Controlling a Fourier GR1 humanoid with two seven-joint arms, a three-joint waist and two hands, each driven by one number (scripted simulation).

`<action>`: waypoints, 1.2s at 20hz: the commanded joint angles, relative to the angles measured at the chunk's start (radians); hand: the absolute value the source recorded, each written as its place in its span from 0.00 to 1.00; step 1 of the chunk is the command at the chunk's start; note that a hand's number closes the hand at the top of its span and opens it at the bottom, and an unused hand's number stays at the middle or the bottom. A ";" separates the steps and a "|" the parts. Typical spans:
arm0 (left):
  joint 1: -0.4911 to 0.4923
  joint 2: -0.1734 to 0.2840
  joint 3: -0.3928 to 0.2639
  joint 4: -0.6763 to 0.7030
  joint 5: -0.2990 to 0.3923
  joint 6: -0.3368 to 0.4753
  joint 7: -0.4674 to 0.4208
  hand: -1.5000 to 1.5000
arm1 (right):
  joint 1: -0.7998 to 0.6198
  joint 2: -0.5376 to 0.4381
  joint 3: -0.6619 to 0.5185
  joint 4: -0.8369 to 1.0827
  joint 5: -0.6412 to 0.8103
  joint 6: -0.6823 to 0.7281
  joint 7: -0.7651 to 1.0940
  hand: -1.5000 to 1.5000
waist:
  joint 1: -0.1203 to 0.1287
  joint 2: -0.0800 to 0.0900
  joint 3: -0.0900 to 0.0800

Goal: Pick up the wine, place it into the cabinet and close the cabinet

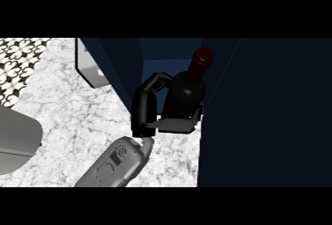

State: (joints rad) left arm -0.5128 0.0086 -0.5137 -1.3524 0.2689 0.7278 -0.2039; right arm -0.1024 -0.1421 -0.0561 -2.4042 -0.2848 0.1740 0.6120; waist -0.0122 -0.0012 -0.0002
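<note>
The wine bottle [188, 90] is dark with a red cap and leans its neck into the open, dark blue cabinet [152, 66]. My left hand [144, 110] is black and comes up from the grey forearm at the lower middle. Its fingers curl round the bottle's left side and hold it at the cabinet's opening. The bottle's lower end is partly hidden behind the hand. I cannot tell whether the bottle rests on the cabinet's floor. My right hand does not show.
A tall dark panel [266, 110] of the cabinet fills the right side. A light grey panel [91, 66] stands at the cabinet's left edge. The speckled white counter [71, 114] spreads to the left, where a grey rounded shape [16, 140] sits at the edge.
</note>
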 commanded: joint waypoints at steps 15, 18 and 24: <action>-0.067 -0.008 0.146 0.271 0.078 -0.052 -0.236 1.00 | 0.117 0.003 -0.042 -0.154 -0.106 0.041 -0.022 0.00 | -0.008 0.001 0.000; -0.038 0.010 0.153 0.245 0.080 -0.074 -0.201 1.00 | 0.101 0.003 -0.034 -0.153 -0.102 0.017 0.013 0.00 | 0.000 0.000 0.000; -0.133 -0.006 0.234 0.390 0.100 -0.176 -0.212 1.00 | 0.095 0.042 0.027 -0.098 -0.037 0.014 -0.035 0.00 | -0.002 0.002 0.000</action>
State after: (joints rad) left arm -0.6040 0.0090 -0.3447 -1.0493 0.3521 0.6209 -0.4020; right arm -0.0662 -0.1277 -0.0490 -2.4006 -0.2914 0.1861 0.5785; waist -0.0130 -0.0002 -0.0001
